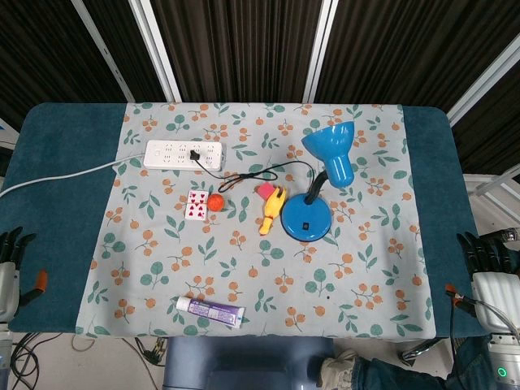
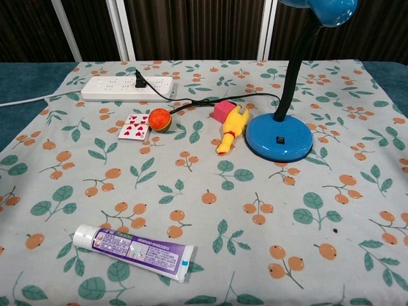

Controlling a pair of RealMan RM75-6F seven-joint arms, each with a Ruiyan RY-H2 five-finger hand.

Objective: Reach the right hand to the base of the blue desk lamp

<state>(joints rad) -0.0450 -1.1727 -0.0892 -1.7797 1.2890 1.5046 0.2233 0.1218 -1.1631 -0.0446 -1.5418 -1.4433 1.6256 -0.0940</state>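
Observation:
The blue desk lamp stands right of centre on the floral cloth, its round base (image 1: pixel 307 219) (image 2: pixel 279 137) flat on the table and its shade (image 1: pixel 331 149) (image 2: pixel 322 9) tilted up behind. A black cord runs from the base to the power strip. My right hand (image 1: pixel 487 258) rests at the table's right edge, far right of the base, fingers apart and holding nothing. At the left edge my left hand (image 1: pixel 10 258) rests the same way, empty. Neither hand shows in the chest view.
A yellow rubber chicken (image 1: pixel 271 210) and a pink block (image 1: pixel 266 192) lie just left of the base. An orange ball (image 1: pixel 214 201), playing cards (image 1: pixel 196 205) and a white power strip (image 1: pixel 184 153) sit further left. A toothpaste tube (image 1: pixel 210 310) lies near the front edge.

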